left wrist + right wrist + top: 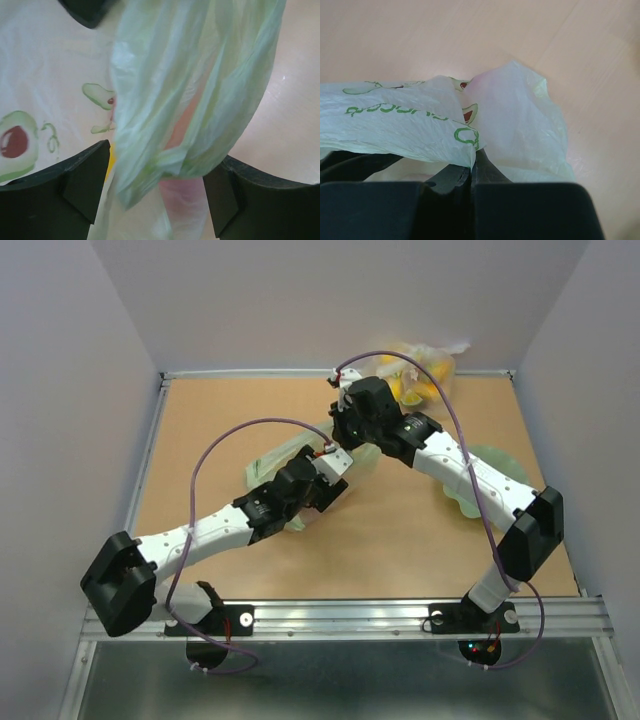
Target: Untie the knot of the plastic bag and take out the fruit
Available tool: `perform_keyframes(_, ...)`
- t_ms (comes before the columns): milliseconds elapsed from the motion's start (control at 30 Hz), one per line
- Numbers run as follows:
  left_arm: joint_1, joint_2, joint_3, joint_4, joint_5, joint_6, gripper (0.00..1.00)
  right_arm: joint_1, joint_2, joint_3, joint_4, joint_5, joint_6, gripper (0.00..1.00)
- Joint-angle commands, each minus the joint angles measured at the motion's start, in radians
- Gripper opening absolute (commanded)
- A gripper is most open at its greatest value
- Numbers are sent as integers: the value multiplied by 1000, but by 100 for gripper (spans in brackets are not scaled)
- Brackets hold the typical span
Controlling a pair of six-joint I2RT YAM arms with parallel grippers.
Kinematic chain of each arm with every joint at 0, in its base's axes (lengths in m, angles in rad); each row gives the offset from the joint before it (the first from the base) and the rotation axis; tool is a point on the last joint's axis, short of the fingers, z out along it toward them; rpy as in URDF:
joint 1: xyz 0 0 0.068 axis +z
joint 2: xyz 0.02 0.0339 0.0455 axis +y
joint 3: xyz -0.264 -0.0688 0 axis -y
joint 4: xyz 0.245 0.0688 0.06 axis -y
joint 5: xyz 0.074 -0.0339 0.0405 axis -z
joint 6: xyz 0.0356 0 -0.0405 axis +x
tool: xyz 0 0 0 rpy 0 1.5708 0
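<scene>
we judge the task to be in its early part, since nothing has come out yet. in the top view the plastic bag (262, 468) lies near the middle of the table (400, 530), a little toward 9 o'clock, under the two wrists that meet above it. we see no loose fruit on the table. the right jaws are pressed fully together on a fold of the bag's printed film, pinching it at their tips. the left jaws stand wide apart with a hanging swag of the same film between them, and as far as we can tell they grip nothing. a reddish fruit (179, 196) shows through the film there, so the contents are inside. we cannot make out the knot in any view, so we cannot say whether it is loosened. the clear bag (420, 372) sits apart at the 12 o'clock edge. what is left is to open the top and then lift each fruit out.
</scene>
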Motion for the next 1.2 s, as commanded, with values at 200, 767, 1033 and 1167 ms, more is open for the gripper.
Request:
perform_keyframes(200, -19, 39, -80, 51, 155, -271, 76, -115, 73, 119, 36, 4, -9, 1)
perform_keyframes(767, -126, -91, -372, 117, 447, -727, 53, -291, 435, 277, 124, -43, 192, 2)
perform_keyframes(1033, -149, -310, -360, 77, 270, -802, 69, -290, 239, 170, 130, -101, 137, 52)
perform_keyframes(1167, -149, -389, -257, 31, 143, -789, 79, -288, 95, 77, 130, -146, 134, 76)
